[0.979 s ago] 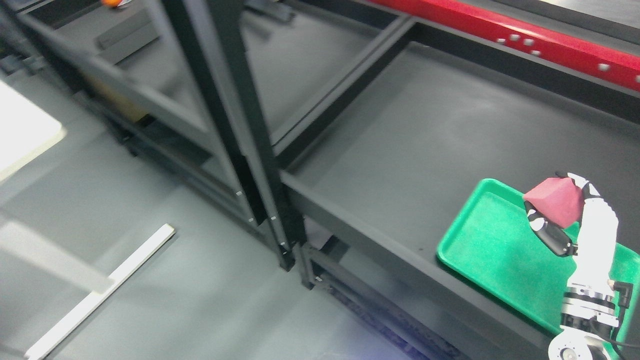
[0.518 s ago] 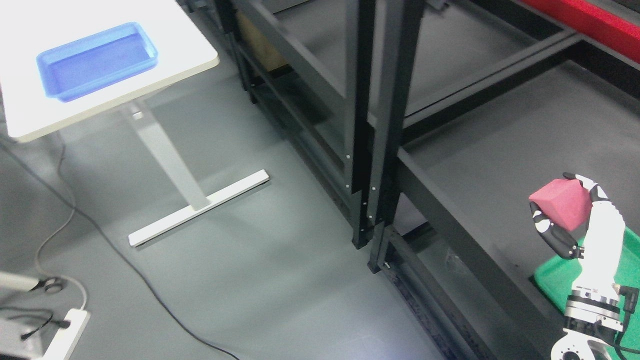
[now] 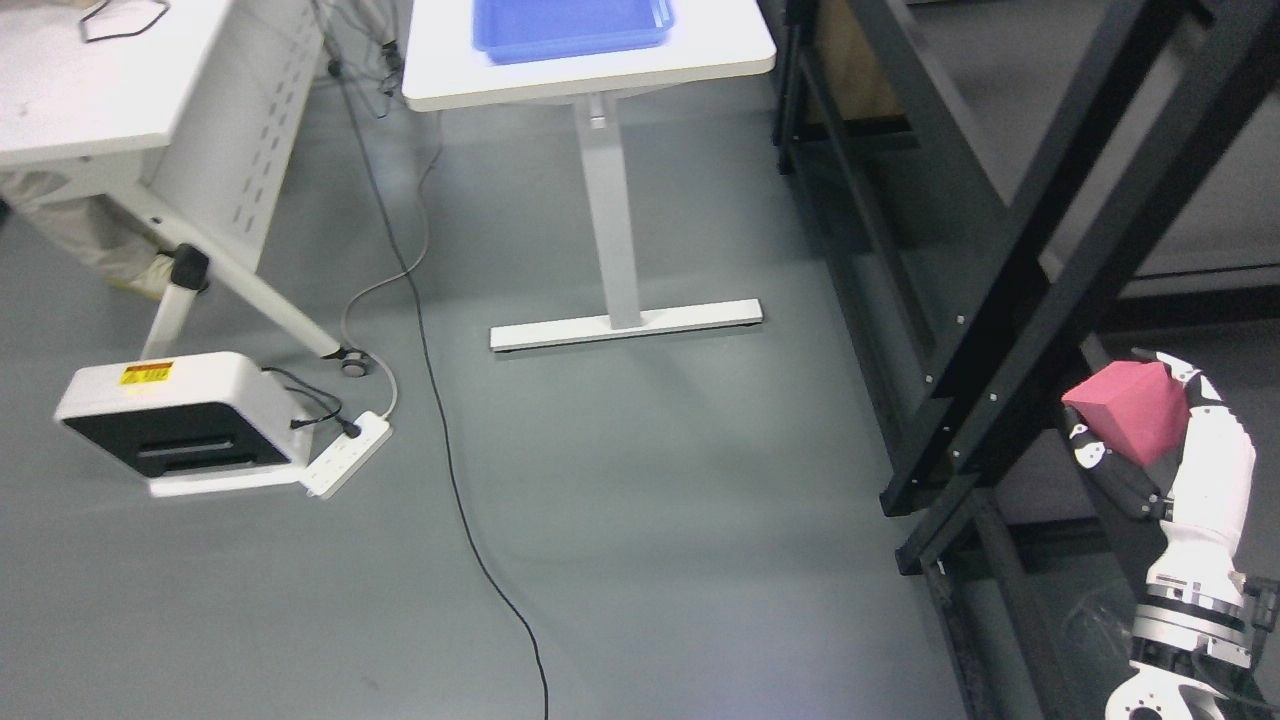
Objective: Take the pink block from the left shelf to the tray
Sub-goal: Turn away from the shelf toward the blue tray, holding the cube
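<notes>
My right hand [image 3: 1150, 440] grips the pink block [image 3: 1130, 410] beside the black shelf frame [image 3: 1010, 300]; open floor [image 3: 640, 520] lies leftward, toward the blue tray [image 3: 570, 25] on the worktop [image 3: 720, 50].

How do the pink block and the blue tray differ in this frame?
The pink block is a solid, angular chunk; the blue tray is a shallow open container. The block is held off the ground in the right robot hand, tilted, while the tray sits flat on the white table. The block is at the picture's right beside the black shelf frame; the tray is at the top, partly cut off. Both are single-coloured.
</notes>
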